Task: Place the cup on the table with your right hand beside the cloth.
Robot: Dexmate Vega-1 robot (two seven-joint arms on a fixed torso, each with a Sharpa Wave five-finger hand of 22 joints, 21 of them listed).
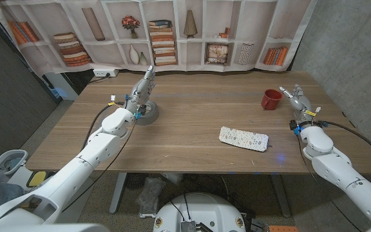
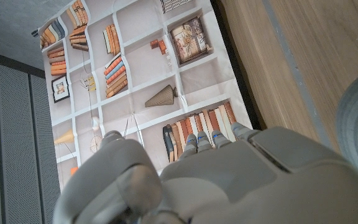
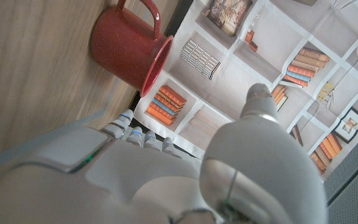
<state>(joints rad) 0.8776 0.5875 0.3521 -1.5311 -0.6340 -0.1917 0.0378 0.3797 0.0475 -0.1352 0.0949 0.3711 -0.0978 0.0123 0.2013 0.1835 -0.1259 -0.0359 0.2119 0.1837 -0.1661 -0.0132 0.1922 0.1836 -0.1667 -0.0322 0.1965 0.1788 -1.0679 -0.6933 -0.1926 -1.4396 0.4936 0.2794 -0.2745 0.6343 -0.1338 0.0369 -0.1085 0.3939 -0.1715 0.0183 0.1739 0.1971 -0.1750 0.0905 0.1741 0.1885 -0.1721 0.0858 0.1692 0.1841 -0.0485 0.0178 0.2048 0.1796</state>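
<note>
Red mug (image 1: 271, 99), upright with its handle showing in the right wrist view, stands on the wooden table (image 1: 192, 122), well apart from the patterned cloth (image 1: 243, 138). Right hand (image 1: 297, 98) is just beside it, holding nothing; its fingers are fully open. Risk: a glancing approach could topple the mug.

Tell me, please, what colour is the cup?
The cup is dark red, inside and outside; the right wrist view shows it best.

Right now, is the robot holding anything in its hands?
No. The red cup stands alone on the table, just beside the right hand, not touched. The left hand holds nothing either.
</note>
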